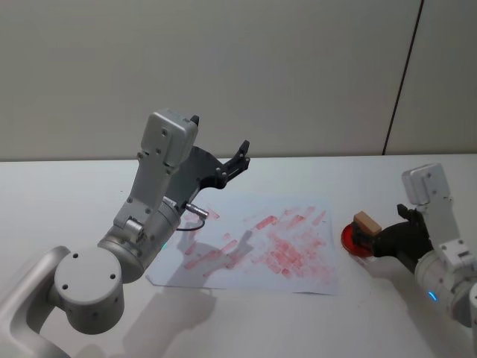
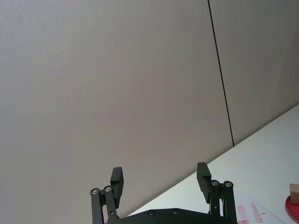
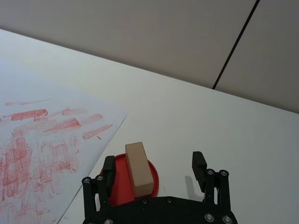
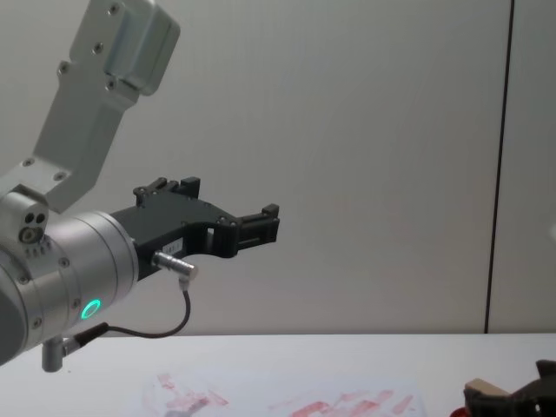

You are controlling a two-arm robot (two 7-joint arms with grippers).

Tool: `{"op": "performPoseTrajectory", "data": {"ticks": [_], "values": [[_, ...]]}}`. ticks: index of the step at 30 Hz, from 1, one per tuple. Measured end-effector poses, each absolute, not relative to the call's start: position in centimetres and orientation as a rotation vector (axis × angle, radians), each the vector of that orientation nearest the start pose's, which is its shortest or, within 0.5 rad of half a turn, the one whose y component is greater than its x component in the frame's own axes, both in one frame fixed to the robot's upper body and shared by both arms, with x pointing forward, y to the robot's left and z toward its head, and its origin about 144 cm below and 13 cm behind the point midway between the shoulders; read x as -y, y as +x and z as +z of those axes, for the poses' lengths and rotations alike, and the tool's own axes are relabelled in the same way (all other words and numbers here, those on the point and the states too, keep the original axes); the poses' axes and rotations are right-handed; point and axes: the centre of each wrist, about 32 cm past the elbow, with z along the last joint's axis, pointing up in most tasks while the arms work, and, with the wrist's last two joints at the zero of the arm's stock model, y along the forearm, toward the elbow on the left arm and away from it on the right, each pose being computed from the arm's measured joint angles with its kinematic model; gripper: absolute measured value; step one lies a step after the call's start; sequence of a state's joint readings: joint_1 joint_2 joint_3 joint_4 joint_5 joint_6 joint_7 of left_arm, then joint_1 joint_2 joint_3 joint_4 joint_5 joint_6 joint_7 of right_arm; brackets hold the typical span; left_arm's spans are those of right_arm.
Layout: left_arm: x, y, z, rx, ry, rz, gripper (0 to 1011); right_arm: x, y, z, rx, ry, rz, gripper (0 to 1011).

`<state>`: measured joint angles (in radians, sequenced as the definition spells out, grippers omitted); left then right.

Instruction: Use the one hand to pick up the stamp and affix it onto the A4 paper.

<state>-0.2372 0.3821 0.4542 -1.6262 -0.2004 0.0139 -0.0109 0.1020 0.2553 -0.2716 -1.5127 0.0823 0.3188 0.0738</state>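
Observation:
The stamp [image 1: 367, 223], a pale wooden block, stands on a red round pad [image 1: 349, 240] just right of the A4 paper [image 1: 261, 239], which is covered in red marks. My right gripper [image 1: 370, 240] is low at the pad and open. In the right wrist view the stamp [image 3: 138, 168] stands between the open fingers [image 3: 198, 165], closer to one finger than the other, with the A4 paper [image 3: 37, 154] beside it. My left gripper [image 1: 237, 160] hangs open and empty, raised high over the paper's far left; its fingers [image 2: 202, 176] point at the wall.
The white table [image 1: 59, 201] ends at a grey wall [image 1: 298, 67] with a dark vertical seam. The bulky left arm [image 1: 149, 216] stands over the paper's left part. In the chest view the stamp [image 4: 479, 388] shows at the lower right.

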Motion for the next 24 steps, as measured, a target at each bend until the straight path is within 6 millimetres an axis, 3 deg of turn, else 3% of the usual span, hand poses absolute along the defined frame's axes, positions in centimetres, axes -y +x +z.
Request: {"op": "performPoseTrajectory", "data": {"ticks": [9, 19, 24], "values": [[-19.8, 49.2, 120.4, 0.268, 0.061, 1.124, 1001, 21.7, 48.7, 113.5, -0.085, -0.439, -1.246, 999], [-19.8, 49.2, 120.4, 0.268, 0.061, 1.124, 1002, 21.3, 49.1, 113.2, -0.085, -0.452, -1.238, 763], [-19.8, 49.2, 120.4, 0.268, 0.061, 1.124, 1001, 21.2, 49.3, 113.1, -0.084, -0.455, -1.235, 589]]}}
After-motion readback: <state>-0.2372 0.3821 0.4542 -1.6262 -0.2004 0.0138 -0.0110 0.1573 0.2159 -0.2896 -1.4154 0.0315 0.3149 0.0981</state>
